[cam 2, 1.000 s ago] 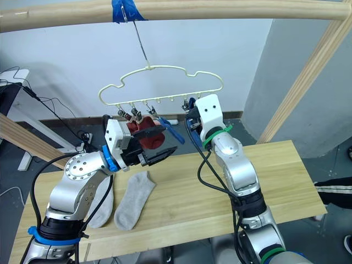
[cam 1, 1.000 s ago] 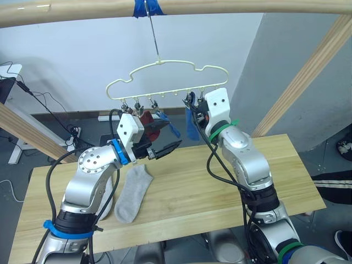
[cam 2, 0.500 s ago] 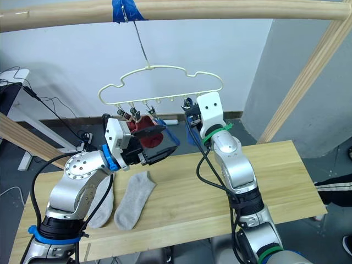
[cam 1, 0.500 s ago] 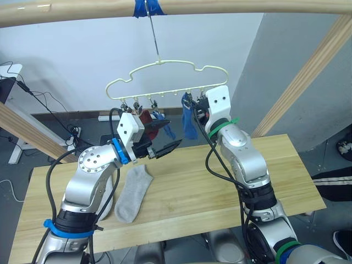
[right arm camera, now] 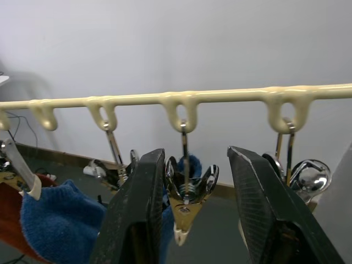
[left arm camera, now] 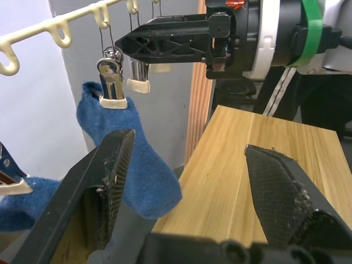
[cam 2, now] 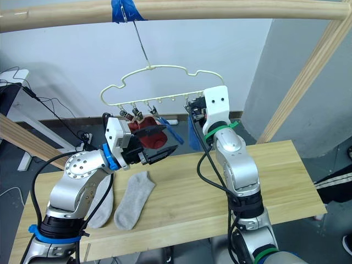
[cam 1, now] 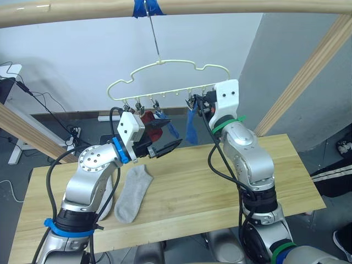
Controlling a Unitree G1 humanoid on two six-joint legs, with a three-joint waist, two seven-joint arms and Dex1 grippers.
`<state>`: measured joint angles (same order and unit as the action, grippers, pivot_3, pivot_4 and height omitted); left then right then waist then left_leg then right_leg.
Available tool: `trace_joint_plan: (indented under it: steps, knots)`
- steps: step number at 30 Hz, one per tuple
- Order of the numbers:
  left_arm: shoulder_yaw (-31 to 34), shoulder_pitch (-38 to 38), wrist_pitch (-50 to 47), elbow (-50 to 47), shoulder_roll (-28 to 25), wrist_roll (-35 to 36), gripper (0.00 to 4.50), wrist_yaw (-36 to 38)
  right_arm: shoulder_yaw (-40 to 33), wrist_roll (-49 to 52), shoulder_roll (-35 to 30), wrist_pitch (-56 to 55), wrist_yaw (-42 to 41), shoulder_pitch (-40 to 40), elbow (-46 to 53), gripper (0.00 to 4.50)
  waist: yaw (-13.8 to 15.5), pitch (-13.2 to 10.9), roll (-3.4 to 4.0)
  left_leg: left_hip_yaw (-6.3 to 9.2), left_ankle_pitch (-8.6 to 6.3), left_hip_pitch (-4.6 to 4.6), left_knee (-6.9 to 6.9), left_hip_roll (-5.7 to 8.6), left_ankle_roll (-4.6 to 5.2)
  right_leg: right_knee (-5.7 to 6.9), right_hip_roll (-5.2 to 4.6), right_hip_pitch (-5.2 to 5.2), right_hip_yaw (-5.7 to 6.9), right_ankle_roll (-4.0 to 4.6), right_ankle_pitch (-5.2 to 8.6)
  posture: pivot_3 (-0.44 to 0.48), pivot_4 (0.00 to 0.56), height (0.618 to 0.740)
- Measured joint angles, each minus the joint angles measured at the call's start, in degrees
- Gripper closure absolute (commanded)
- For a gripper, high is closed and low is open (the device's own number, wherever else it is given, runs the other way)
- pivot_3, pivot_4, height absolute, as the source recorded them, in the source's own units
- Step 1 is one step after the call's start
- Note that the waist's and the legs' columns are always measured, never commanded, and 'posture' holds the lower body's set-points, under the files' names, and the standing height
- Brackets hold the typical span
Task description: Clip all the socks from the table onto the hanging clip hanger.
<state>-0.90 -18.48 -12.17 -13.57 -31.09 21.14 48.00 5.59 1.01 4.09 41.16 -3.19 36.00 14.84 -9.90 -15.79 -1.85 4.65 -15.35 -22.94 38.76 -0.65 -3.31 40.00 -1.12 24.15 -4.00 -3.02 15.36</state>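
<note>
The pale yellow clip hanger [cam 1: 165, 71] hangs by its hook from a wooden pole. On its clips hang a red sock [cam 1: 146, 118] and two blue socks [cam 1: 166, 125] [cam 1: 191, 126]. Two light grey socks [cam 1: 135, 191] [cam 2: 102, 202] lie on the table [cam 1: 220, 181], one partly behind my left arm. My left gripper [cam 1: 168, 136] is open and empty, just below the hanging socks. My right gripper [right arm camera: 196, 151] is up at the hanger's bar, open, its fingers [right arm camera: 137, 214] on either side of an empty metal clip [right arm camera: 185, 201].
A round wooden pole [cam 1: 231, 6] runs overhead, with slanted wooden struts [cam 1: 308, 71] at the right and left. Cables and a white wall lie behind the table. The table's right half is bare wood.
My right gripper has moved up and to the right, away from the blue sock, which stays hanging on its clip. The hanger has swung slightly. The left arm has not moved.
</note>
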Motion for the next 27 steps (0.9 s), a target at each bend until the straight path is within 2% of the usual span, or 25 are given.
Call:
trace_joint_plan:
  steps: [26, 27]
  knots:
    - [-0.4, -0.3, 0.1, 0.8, 0.0, -0.2, 0.94, 0.1, -2.0, 2.5, 3.5, 7.2, 3.6, 0.0, 3.9, 2.63, -1.4, 0.0, 0.01, 0.01, 0.00, -0.01, -0.01, 0.00, 0.00, 0.00, 0.00, 0.00, 0.00, 0.00, 0.00, -0.240, 0.190, 0.714]
    - [-0.5, -0.3, 0.1, 0.9, 0.0, -0.2, 0.94, 0.1, -2.1, 2.7, 3.5, 7.3, 3.8, 0.0, 4.0, 2.81, -1.3, 0.0, 0.01, 0.01, 0.00, -0.01, 0.00, 0.00, 0.00, 0.00, 0.00, 0.00, 0.00, 0.00, 0.00, -0.240, 0.190, 0.714]
